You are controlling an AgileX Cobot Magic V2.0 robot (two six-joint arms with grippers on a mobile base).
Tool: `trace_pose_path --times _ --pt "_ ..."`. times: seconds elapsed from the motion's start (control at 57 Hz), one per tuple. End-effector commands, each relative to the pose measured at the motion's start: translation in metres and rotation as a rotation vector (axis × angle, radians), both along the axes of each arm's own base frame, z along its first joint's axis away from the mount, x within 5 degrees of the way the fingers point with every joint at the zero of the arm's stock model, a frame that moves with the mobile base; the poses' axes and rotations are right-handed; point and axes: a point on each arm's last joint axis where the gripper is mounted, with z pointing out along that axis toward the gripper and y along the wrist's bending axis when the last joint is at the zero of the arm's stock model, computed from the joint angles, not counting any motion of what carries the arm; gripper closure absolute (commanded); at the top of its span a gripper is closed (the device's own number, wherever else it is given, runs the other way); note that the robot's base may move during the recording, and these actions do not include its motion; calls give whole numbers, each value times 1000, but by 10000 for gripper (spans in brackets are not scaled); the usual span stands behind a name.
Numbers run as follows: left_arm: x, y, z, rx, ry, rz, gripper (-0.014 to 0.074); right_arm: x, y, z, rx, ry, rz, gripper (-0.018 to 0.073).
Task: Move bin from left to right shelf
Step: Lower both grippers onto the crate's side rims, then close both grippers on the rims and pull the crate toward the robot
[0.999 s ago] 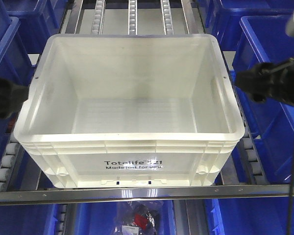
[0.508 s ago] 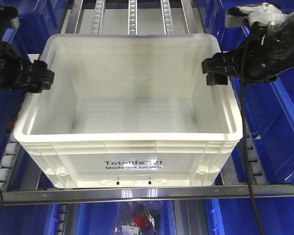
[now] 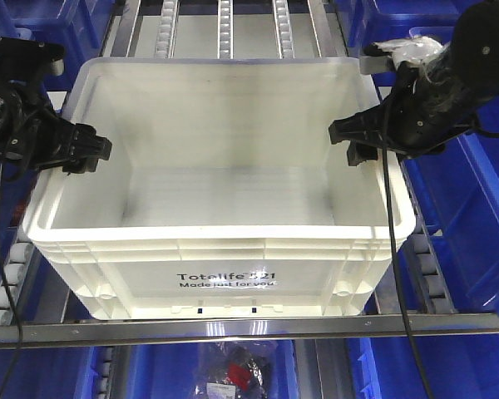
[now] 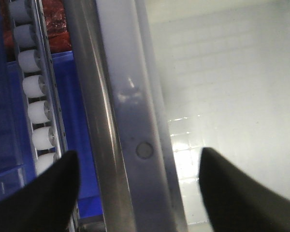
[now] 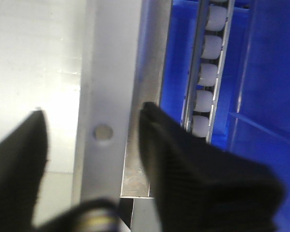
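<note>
White bin [image 3: 224, 266] sits on the rollers [image 3: 224, 29], between left gripper [image 3: 91, 154] and right gripper [image 3: 349, 141]. Each is spread wide astride one side of it, nothing clamped. Step: pre-grasp; next, close both evenly, then lift together.

Bright glare (wrist views blurred)

Left pincer [image 4: 135, 157] cropped at bottom edge, bagged clutter [image 3: 237, 374] below, perhaps parts
</note>
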Motion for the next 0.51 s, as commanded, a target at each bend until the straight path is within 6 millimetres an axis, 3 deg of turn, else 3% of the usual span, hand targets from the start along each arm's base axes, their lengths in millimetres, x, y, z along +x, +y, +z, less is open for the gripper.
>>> trace_pose_path --times 0.0,0.14,0.193,0.491 --pt "-1 -2 20 -29 -91 -1 318 0 0 23 33 -99 -2 343" --pt "-1 -2 19 -24 -79 0 554 1 0 21 33 -97 -2 531" --pt "-1 -1 19 -16 -80 -3 606 1 0 21 28 -98 -2 573" --pt "-9 0 24 -21 -61 3 604 -4 -3 29 8 -105 -1 567"
